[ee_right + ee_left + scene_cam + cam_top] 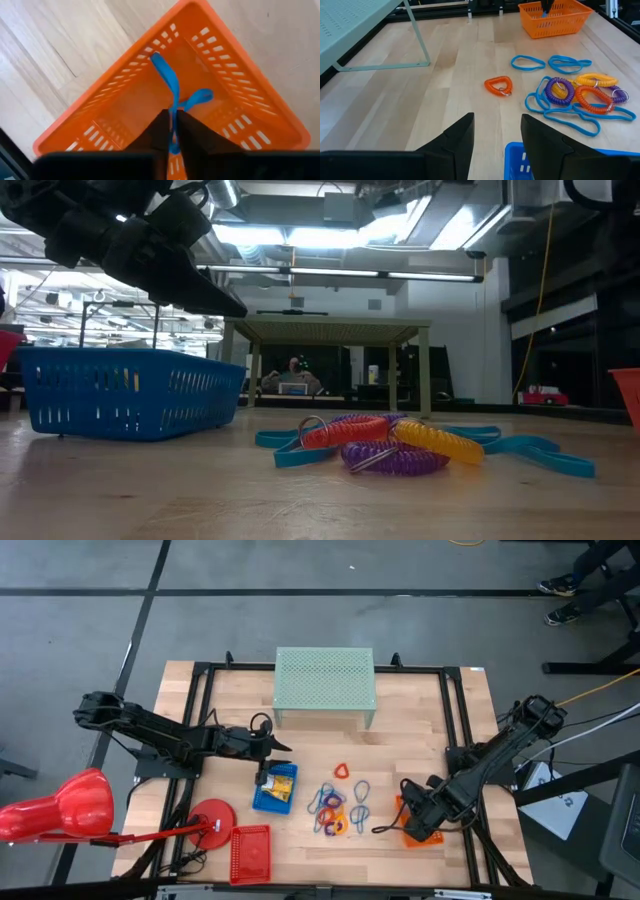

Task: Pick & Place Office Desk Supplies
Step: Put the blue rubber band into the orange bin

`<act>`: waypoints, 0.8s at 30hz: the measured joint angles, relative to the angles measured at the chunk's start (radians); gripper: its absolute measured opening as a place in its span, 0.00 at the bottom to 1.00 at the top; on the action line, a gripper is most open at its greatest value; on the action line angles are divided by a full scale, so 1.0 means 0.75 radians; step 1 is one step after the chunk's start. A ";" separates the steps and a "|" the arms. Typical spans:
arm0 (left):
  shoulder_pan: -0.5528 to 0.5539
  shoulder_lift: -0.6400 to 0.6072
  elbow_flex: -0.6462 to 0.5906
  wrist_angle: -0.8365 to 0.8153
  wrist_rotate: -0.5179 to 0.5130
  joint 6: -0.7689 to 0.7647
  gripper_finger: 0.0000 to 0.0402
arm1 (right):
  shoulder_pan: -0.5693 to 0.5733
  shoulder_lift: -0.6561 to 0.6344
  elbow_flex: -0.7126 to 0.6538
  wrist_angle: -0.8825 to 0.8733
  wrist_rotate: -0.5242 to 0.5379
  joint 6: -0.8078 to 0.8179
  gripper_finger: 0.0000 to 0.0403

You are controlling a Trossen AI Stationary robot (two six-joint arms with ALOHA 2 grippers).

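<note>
Hanging lengthwise from right gripper [172, 131], blue loop [172, 90]

Loops [338, 808] lie between two trays [274, 789] (a third [250, 852] sits nearer the front edge), seemingly overlapping.

We find no readable text, label, brand, number or sign in any view. The blue rectangular mesh tray [274, 787], the orange rectangular mesh tray [210, 75], the pale green perforated metal shelf [324, 681] behind the blue tray and the light wooden tabletop [420, 720] all carry no markings we can read.
</note>
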 joint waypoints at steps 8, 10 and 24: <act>0.000 0.000 0.000 -0.001 0.000 -0.001 0.40 | 0.000 0.000 0.000 -0.019 -0.020 -0.007 0.40; 0.000 0.000 0.000 -0.001 0.000 0.000 0.40 | 0.000 0.000 0.000 -0.020 -0.028 -0.005 0.46; 0.000 0.000 0.000 -0.001 0.023 -0.016 0.40 | -0.079 -0.099 0.114 -0.044 0.354 -0.176 0.53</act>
